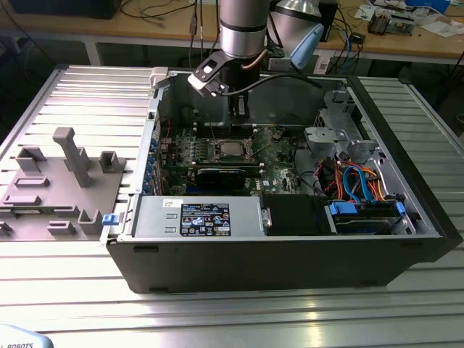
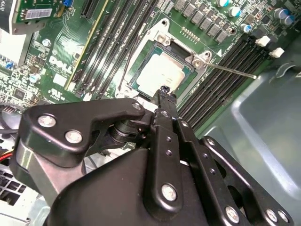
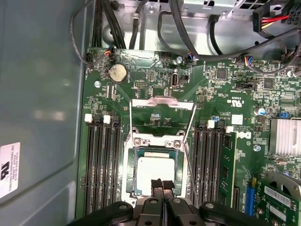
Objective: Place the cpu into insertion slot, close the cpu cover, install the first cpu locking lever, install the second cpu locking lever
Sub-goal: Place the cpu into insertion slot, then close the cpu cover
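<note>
The gripper [image 3: 162,184], clenched on nothing, is hovering just above the cpu [image 3: 155,170] lying in the insertion slot [image 3: 131,165], probably because the cpu cover [image 3: 162,107] is standing open.

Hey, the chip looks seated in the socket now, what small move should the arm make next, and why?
Probably lift the gripper and shift it toward the cpu cover. In the first wrist view the cpu lies flat in the insertion slot, the shut fingertips sit at its edge with nothing between them, and the cover stands open beyond the slot.
</note>
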